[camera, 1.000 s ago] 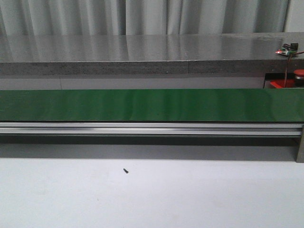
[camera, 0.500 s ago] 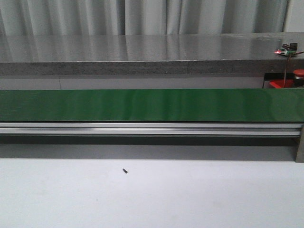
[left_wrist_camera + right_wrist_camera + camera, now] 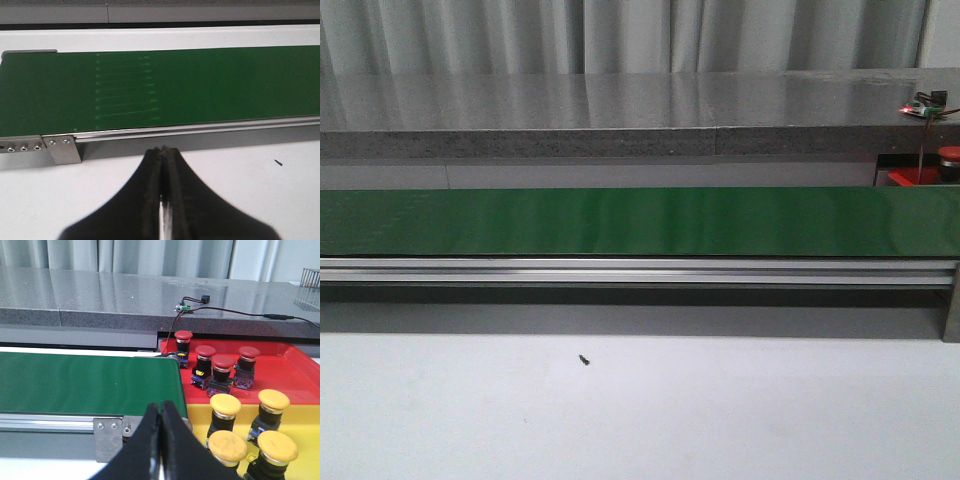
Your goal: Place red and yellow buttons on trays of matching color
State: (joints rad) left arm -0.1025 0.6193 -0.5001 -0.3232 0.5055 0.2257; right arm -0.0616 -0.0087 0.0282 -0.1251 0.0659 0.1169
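Note:
In the right wrist view, several red buttons [image 3: 223, 361] with dark lower parts stand on a red tray [image 3: 285, 370]. Several yellow buttons [image 3: 225, 404] stand on a yellow tray [image 3: 305, 417] next to it. My right gripper [image 3: 160, 407] is shut and empty, close to the green belt's end and beside the yellow tray. My left gripper [image 3: 163, 150] is shut and empty over the white table, just before the belt's other end. In the front view only a corner of the red tray [image 3: 910, 177] and one red button [image 3: 949, 155] show. Neither gripper shows there.
The long green belt [image 3: 640, 220] on an aluminium rail [image 3: 640, 270] crosses the table and carries no buttons. A grey stone counter [image 3: 620, 110] runs behind it, with a small wired circuit board [image 3: 186, 306]. A tiny black speck [image 3: 584, 359] lies on the white table.

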